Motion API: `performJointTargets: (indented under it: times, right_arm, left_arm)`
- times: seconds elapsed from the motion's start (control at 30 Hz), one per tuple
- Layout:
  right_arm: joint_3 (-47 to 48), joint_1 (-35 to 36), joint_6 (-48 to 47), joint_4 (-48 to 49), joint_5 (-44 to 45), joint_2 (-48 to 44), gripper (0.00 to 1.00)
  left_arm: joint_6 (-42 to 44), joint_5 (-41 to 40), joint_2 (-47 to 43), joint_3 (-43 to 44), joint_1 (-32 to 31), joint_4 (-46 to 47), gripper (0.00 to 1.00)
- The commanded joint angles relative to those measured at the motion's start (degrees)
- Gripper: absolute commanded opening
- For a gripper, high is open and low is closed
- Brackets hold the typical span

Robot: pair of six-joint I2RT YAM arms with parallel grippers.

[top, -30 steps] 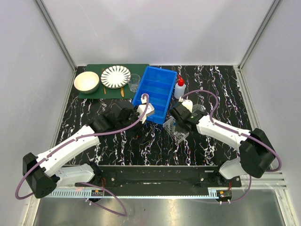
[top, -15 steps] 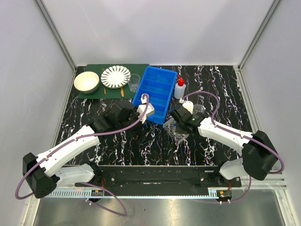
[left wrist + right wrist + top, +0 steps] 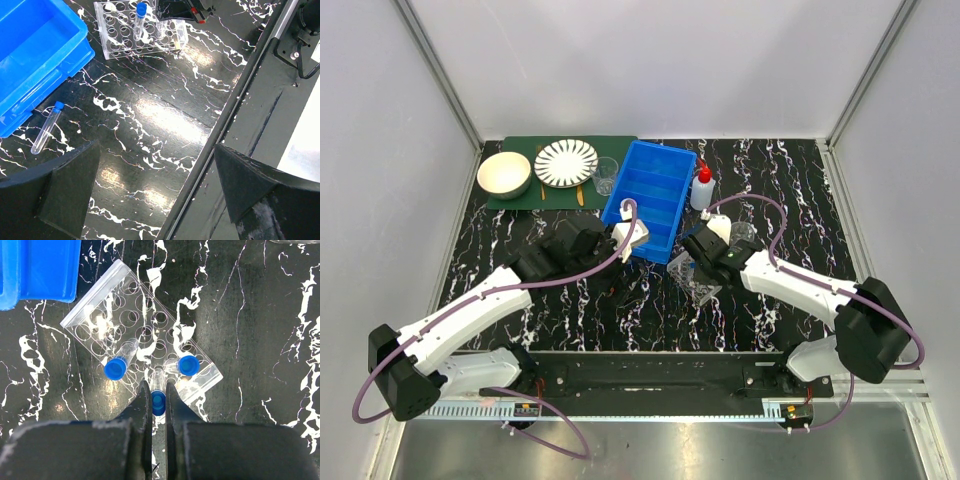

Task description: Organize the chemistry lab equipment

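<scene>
Right gripper (image 3: 157, 386) clamped on a tube (image 3: 158, 403) above the rack (image 3: 95, 301): hold it upright, sink it straight; it seems lined up.

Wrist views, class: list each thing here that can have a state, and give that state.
Tube rack: holds two standing tubes in its holes.
Left gripper: open, empty.
Right gripper: shut on a blue-capped tube at the rack's edge.
Loose tube: lying flat beside the blue bin.
</scene>
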Motion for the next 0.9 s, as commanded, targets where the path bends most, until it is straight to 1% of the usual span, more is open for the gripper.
performJointTargets:
  times: [0.0,0.27,0.3,0.33,0.4,0.43,0.5,0.53,0.57,0.77,0.87]
  right_arm:
    - [-0.37,0.69,0.70,0.16,4.15,-1.02,0.00]
    - [-0.55,0.86,0.27,0.86,3.80,-0.66,0.01]
    - [-0.46,0.86,0.35,0.86,3.71,-0.66,0.05]
    - [-0.46,0.86,0.27,0.86,3.80,-0.75,0.18]
    - [-0.46,0.95,0.26,0.86,3.62,-0.75,0.27]
    - [-0.37,0.95,0.18,0.78,3.53,-0.84,0.35]
    - [-0.03,0.95,0.18,0.69,3.45,-1.01,0.43]
    - [0.06,1.04,0.09,0.51,3.53,-1.10,0.50]
    - [0.24,1.04,0.09,0.25,3.45,-1.10,0.53]
    - [2.52,1.65,-0.26,-2.38,3.88,-2.42,0.57]
    - [5.24,2.00,-0.88,-5.37,4.06,-4.26,0.62]
  left_arm:
    - [0.46,0.83,0.19,1.04,-0.21,1.39,0.99]
    - [0.55,0.92,0.54,1.12,-0.30,1.22,0.99]
    - [0.55,1.01,0.63,1.04,-0.30,1.22,0.99]
    - [0.55,0.92,0.63,1.12,-0.30,1.39,0.99]
    - [0.55,1.01,0.63,1.04,-0.30,1.31,0.99]
    - [0.63,1.10,0.72,1.03,-0.39,1.31,0.99]
    - [0.55,1.10,0.81,1.04,-0.39,1.31,0.99]
    - [0.63,1.01,0.81,1.03,-0.30,1.31,0.99]
    - [0.63,1.01,0.81,1.03,-0.30,1.31,0.99]
    - [0.64,1.01,0.98,1.21,-0.30,1.13,0.99]
    - [0.46,0.40,1.33,0.86,-0.30,1.04,0.99]
